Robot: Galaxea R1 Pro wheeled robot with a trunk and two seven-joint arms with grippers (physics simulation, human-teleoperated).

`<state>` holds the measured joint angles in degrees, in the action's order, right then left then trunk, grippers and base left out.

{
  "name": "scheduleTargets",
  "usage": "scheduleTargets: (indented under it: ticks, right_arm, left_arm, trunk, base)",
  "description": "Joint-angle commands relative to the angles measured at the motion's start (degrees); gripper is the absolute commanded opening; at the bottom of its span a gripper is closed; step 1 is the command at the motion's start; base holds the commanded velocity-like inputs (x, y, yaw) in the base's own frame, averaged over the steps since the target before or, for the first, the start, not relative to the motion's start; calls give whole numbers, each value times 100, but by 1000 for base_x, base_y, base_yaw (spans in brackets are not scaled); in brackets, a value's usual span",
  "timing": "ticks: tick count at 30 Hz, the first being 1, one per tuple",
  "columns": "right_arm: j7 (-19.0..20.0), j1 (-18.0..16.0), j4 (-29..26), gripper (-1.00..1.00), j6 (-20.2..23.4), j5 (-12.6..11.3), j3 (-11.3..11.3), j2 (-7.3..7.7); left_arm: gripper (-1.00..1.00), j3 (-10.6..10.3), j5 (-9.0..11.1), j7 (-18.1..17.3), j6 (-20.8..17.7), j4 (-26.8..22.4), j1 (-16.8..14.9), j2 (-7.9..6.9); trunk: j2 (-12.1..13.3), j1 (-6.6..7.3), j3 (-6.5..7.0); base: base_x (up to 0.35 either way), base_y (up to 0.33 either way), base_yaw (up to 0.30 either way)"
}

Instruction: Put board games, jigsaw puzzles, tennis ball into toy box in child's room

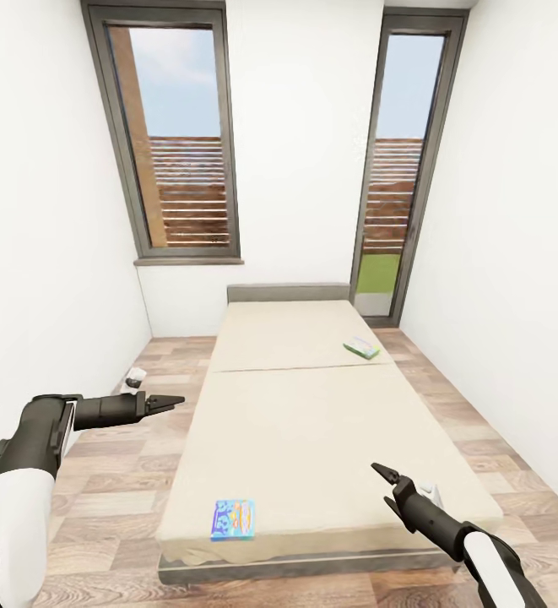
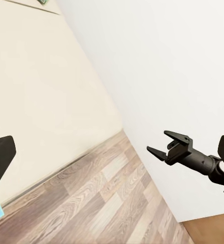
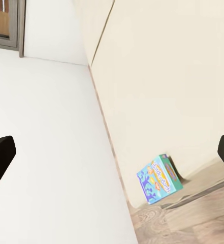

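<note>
Two open-jawed grippers flank the bed (image 1: 312, 422), left gripper (image 1: 170, 402) empty over the floor (image 1: 118, 490), blue board game (image 1: 233, 519) at the near mattress edge, right gripper (image 1: 384, 485) empty, white-green board game (image 1: 361, 348) far right, print unreadable.

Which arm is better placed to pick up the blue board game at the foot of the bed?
Probably the right: its gripper hangs over the bed beside the blue board game.
</note>
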<state>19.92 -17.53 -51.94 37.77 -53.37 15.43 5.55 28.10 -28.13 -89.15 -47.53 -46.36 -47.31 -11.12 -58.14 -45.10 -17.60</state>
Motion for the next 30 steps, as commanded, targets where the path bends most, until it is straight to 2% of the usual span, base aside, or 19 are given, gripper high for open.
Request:
scheduleTargets:
  ticks: [1,15,18,22,25,30]
  right_arm:
    - [12,-5,0,100,38,-7,14,-2]
    - [5,-5,8,100,26,-7,14,-6]
    - [-3,-3,212,100,-164,2,-23,-53]
    - [12,-3,622,100,-543,42,-314,-125]
    - [28,2,986,100,-744,47,-651,-117]
    - [30,3,1121,100,-820,73,-782,-157]
  left_arm:
    - [100,15,-55,-50,-58,-4,-7,4]
    - [100,-12,-39,-85,-52,-21,-7,3]
    - [100,-15,-42,-85,-54,-22,-7,1]
    - [100,-15,-56,-85,-54,-22,-7,-3]
    - [100,-15,-73,-85,-56,-22,-7,2]
    - [100,-21,-76,-85,-59,-22,-7,8]
  trunk:
    - [-47,-23,-26]
    - [-608,-331,-277]
    - [-729,-396,-331]
    - [-889,-484,-403]
    - [-1010,-550,-457]
    - [-1210,-660,-546]
  base:
    - [0,0,0]
    - [0,0,0]
    - [0,0,0]
    - [0,0,0]
    - [0,0,0]
    - [0,0,0]
